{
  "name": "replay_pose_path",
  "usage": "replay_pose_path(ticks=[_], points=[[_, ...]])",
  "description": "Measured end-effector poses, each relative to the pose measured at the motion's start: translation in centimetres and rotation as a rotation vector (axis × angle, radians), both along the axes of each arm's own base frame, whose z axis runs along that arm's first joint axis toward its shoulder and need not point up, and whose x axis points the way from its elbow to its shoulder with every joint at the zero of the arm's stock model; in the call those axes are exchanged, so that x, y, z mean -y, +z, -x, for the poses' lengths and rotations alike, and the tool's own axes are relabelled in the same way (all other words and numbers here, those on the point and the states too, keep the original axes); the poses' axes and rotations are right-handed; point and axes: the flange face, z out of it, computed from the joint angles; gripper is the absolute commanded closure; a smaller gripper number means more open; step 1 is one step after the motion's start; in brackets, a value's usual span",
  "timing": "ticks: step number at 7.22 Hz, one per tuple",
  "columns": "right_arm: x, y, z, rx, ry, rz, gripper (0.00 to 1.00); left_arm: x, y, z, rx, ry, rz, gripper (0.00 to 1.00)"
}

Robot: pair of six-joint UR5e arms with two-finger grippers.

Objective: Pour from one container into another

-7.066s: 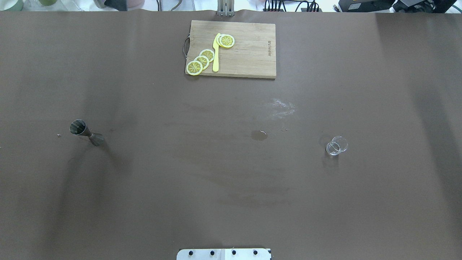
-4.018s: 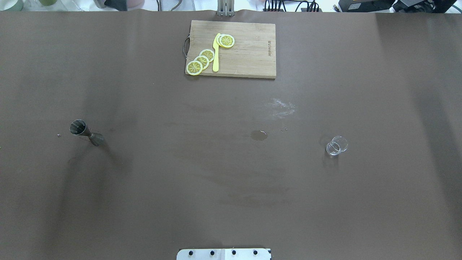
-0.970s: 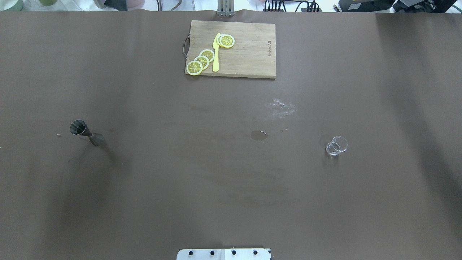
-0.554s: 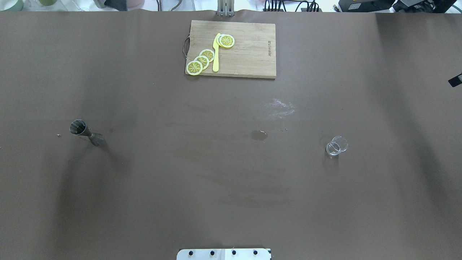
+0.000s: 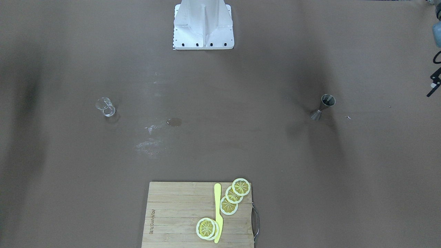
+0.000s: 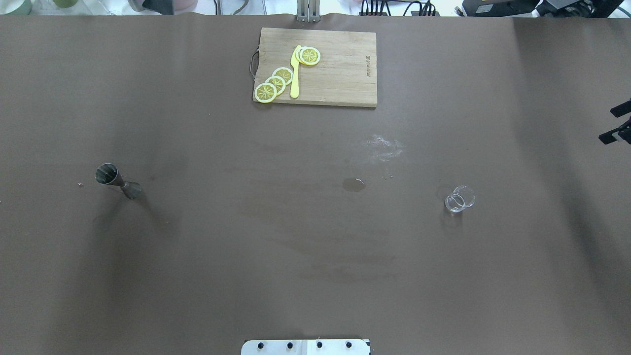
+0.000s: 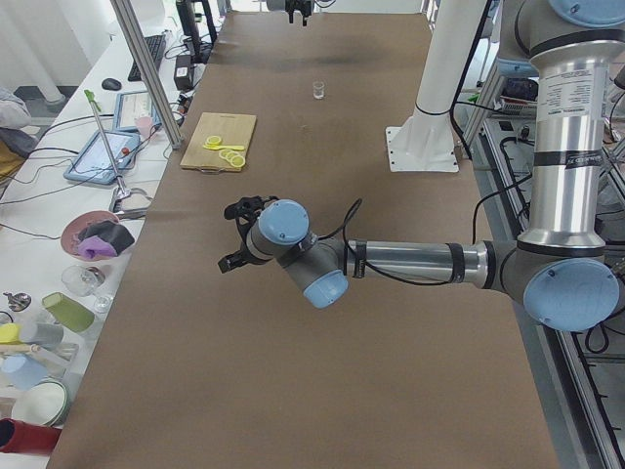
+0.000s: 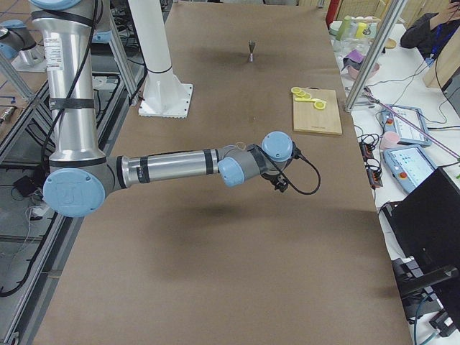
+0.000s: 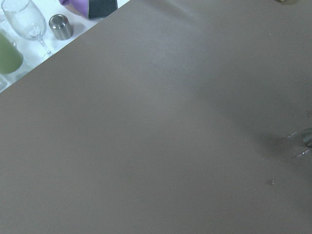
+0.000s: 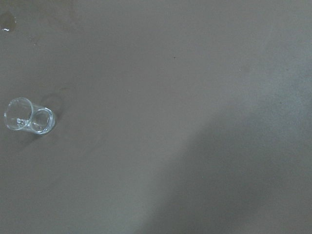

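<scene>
Jigger (image 6: 118, 181) and glass (image 6: 460, 199) stand well apart on the bench (image 6: 296, 236); both hands' fingers (image 6: 616, 134) are spread, holding nothing.

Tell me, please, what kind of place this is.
Probably a robotics lab with a mock bar set-up: a robot arm over a covered table, a jigger and a glass on it, lemon slices on a board.

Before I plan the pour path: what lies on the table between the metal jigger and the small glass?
Overhead view: no object between jigger and glass, only a small wet spot, nearer the glass.
</scene>
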Motion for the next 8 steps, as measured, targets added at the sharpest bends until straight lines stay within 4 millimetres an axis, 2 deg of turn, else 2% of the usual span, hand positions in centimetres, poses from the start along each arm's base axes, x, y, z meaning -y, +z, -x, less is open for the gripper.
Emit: replay_pose_path(ticks=[2, 4, 5, 8], points=[[-0.7, 0.3, 3.0, 0.020, -0.056, -0.084, 0.00, -6.1, 1.0, -6.8, -0.094, -0.058, -0.095, 0.01], [-1.4, 0.1, 6.5, 0.037, -0.112, -0.188, 0.00, -12.1, 1.9, -11.9, -0.220, -0.124, -0.162, 0.01], [-1.9, 0.3, 8.2, 0.046, -0.125, -0.265, 0.00, -14.4, 2.4, -13.2, -0.268, -0.151, -0.178, 0.01], [-4.1, 2.3, 13.8, 0.114, -0.121, -0.494, 0.00, -18.7, 2.5, -17.1, -0.327, -0.241, -0.215, 0.00]])
